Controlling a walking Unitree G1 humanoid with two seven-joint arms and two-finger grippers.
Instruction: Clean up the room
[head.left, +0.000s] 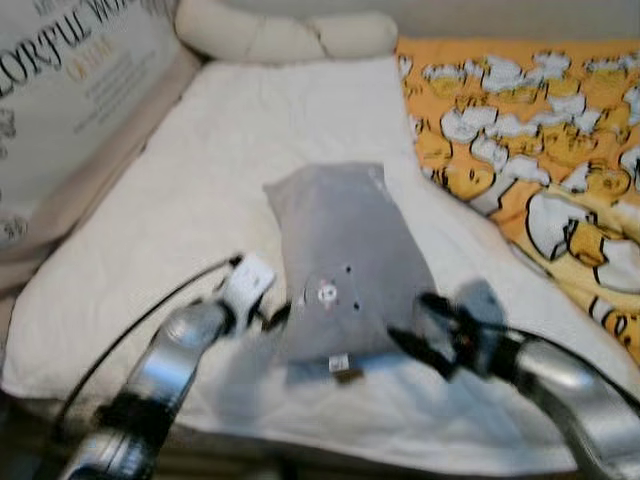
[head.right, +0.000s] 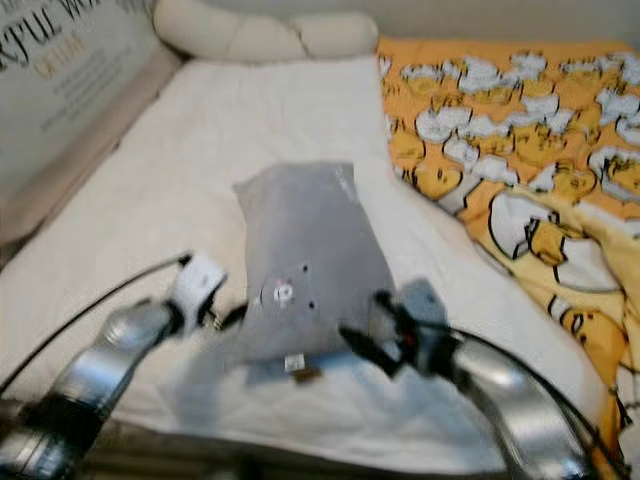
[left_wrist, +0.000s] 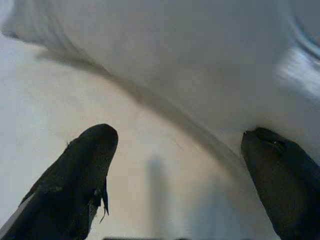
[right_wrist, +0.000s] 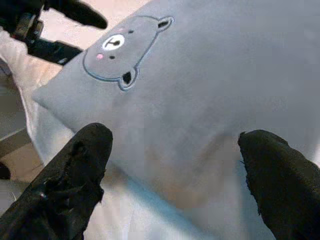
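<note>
Our left pincer (head.left: 275, 318) sits at the near left corner of the grey pillow (head.left: 345, 265), its two black fingers (left_wrist: 82, 175) spread wide. In the left wrist view the pillow's pale underside hangs just above the gap between them, one fingertip touching or nearly touching the fabric and the other resting free over the white sheet. Whether the fingers actually grip the corner, we cannot tell.

Our right pincer (head.left: 410, 340) is at the pillow's near right edge, also spread wide. In the right wrist view its fingers (right_wrist: 75, 175) stand on either side of the grey cloth, with the pillow's edge between them but not squeezed. From there we also see the small embroidered bear face (right_wrist: 122, 50) on the pillow, and beyond it the dark tip of the left pincer at the far corner.

The pillow lies on the bed (head.left: 250, 130), near its front edge, tilted a little, with a small tag (head.left: 345, 365) at its near hem. The bed carries a white quilted cover. Along the right side lies an orange blanket (head.left: 540, 130) printed with yellow and white cartoon figures. At the head of the bed lies a long cream bolster (head.left: 285, 35). On the left stands a pale panel with printed lettering (head.left: 70, 80).
</note>
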